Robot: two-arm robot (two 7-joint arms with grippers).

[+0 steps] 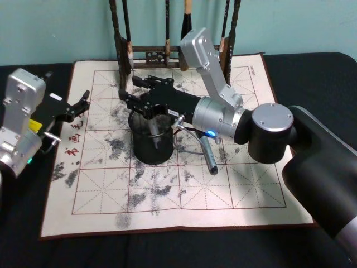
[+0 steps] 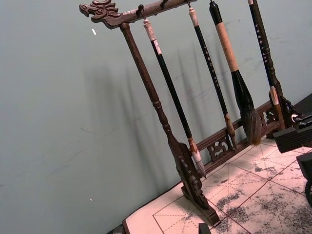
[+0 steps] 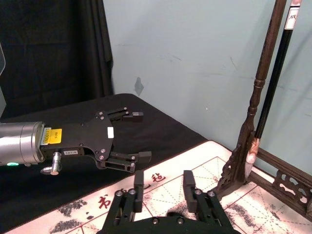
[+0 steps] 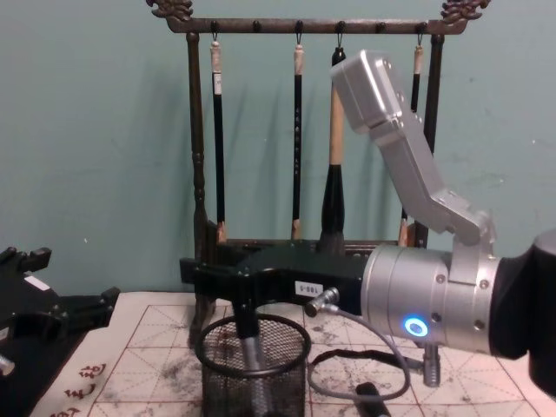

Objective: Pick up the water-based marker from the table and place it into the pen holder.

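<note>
Over the ink-smudged practice cloth (image 1: 223, 190) on the dark table (image 1: 167, 251), the right gripper (image 1: 129, 90) hangs at frame centre, fingers spread and gripping nothing. Just beneath it the grey water-based marker (image 4: 252, 356) stands upright inside the black mesh pen holder (image 4: 282, 373). Behind rises the wooden brush rack (image 4: 199, 174). At the left edge the left gripper (image 1: 82, 103) sits with fingers apart

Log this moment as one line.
right gripper: open, above pen holder | marker: standing inside it | left gripper: open, parked at cloth left edge | status: marker placed
</note>
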